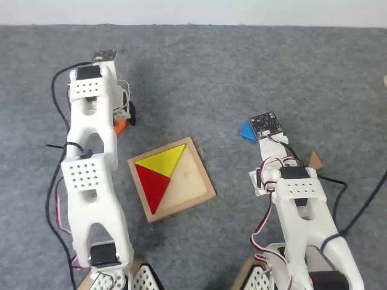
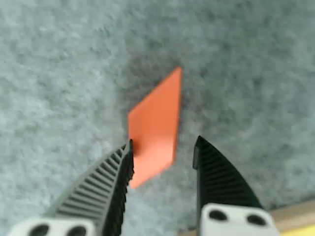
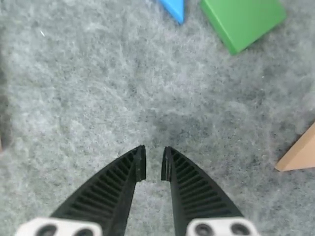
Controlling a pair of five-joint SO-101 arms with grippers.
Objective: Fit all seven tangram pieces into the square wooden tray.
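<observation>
At mid-bench, the square wooden tray (image 1: pixel 195 181) held only two of the seven pieces, a yellow triangle (image 1: pixel 163 160) and a red triangle (image 1: pixel 152 184). The left claw (image 2: pixel 164 142) was half open over an orange parallelogram (image 2: pixel 155 120). The right claw (image 3: pixel 153 150), barely parted and empty, hung near a loose blue piece (image 3: pixel 174 7), green piece (image 3: pixel 243 19) and tan piece (image 3: pixel 300 155).

High view: 1 fixed camera above the table (image 1: pixel 254 66), facing down, far enough to take in the whole tray (image 1: pixel 188 178). Left wrist view: close over the surface near the tray, sharing the orange piece (image 2: pixel 155 123) with the high view. Right wrist view: equally close, well apart from the tray, sharing the blue piece (image 3: pixel 173 7).
</observation>
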